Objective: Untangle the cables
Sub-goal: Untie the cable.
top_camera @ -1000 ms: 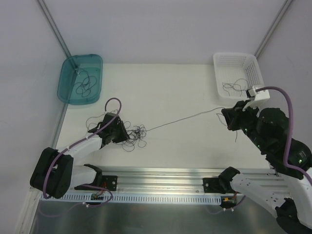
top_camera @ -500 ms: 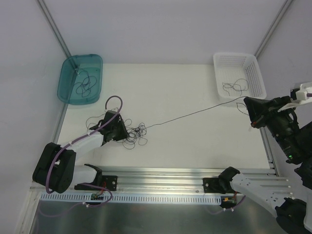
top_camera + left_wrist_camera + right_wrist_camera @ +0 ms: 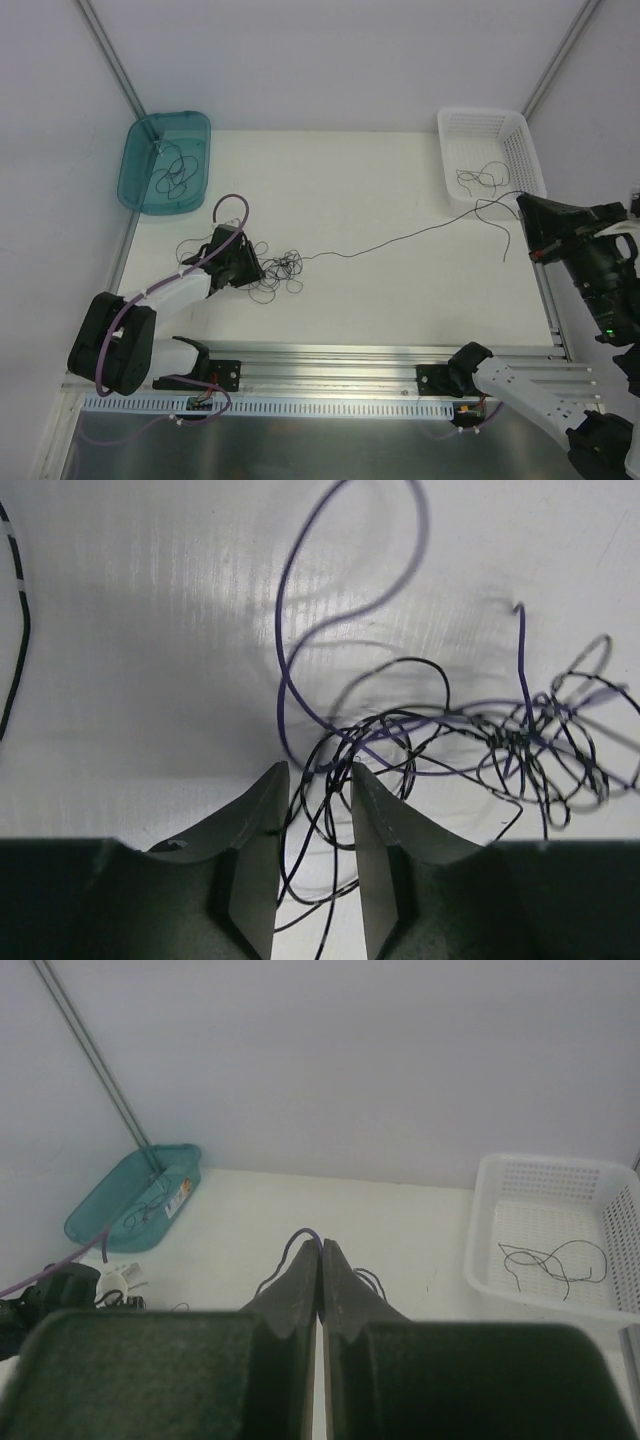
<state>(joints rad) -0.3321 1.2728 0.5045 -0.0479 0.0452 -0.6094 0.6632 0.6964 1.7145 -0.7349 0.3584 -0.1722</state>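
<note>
your left gripper [image 3: 248,270] sits low on the white tabletop [image 3: 400,300], at the left edge of the tangled bundle of hair-thin purple-and-black cables [image 3: 278,270]. in the wrist view its fingers [image 3: 255,830] stand a narrow gap apart, with a few loops running through that gap. one long thin dark strand [image 3: 400,239] sags from the bundle across to your right gripper [image 3: 523,202], out by the white perforated plastic basket [image 3: 527,140]. its fingers [image 3: 300,1280] are pressed together on that strand, a purple loop poking past the tips. loose strands lie in the basket and in the teal translucent plastic tub [image 3: 128,180].
</note>
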